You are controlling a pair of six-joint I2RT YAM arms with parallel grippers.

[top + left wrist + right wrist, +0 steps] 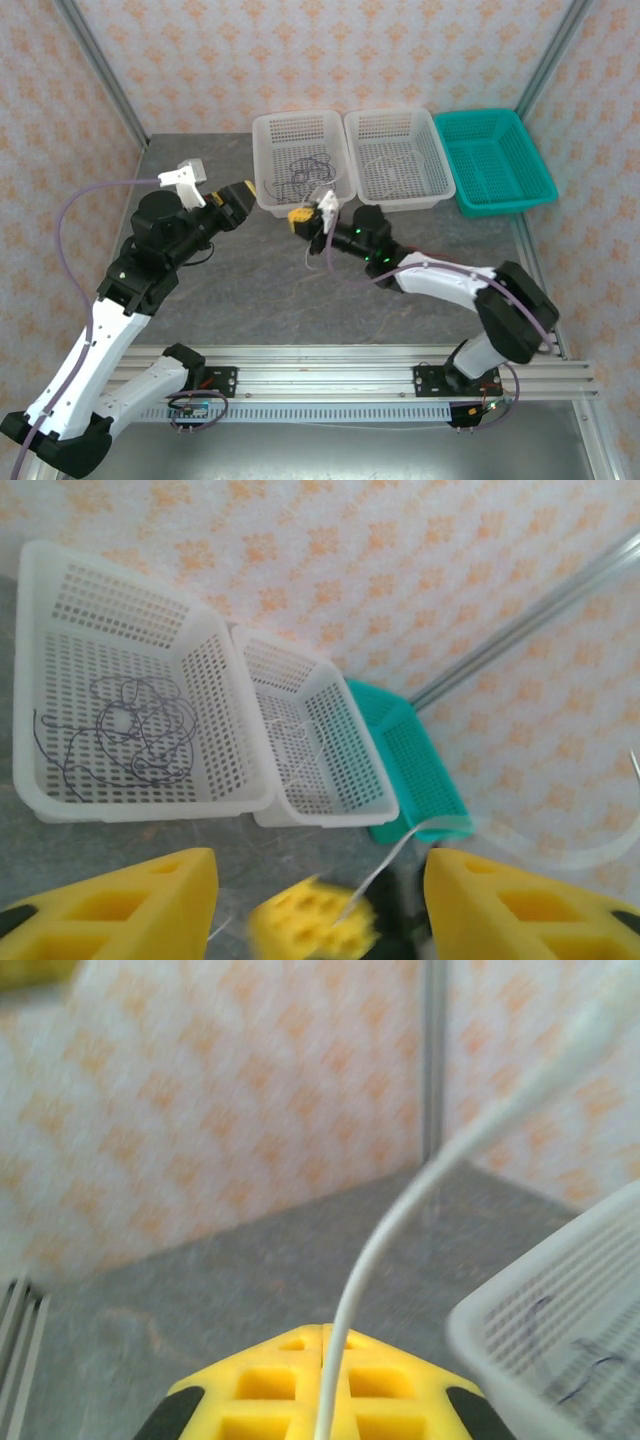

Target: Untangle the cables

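Top external view shows three baskets in a row at the far side of the gray table (250, 290). There is a left white basket (298, 118), a middle white basket (392, 114) and a green basket (490, 170).

The dark purple cable (305, 172) lies inside the left white basket in loose loops. The left wrist view shows it well (140, 730), spread over the basket floor. A thin white wire (390, 165) lies in the middle white basket.

The left gripper (250, 190) is up off the table, close to the near left corner of the left white basket. In its own camera its two yellow fingers (150, 900) stand wide apart, and nothing is between them.

The right gripper (300, 215) is just in front of the left white basket, near the gap between the two white baskets. Its yellow fingers (270, 1385) are pressed together. They pinch a white cable (370, 1260), which comes out of the tip and bends up and off to the right. (I cannot tell if this is the same wire as the one in the middle basket.) The left wrist view also shows this white cable (385, 865) going up from the blurry yellow right gripper (310, 930).

The two grippers are near each other but do not touch.
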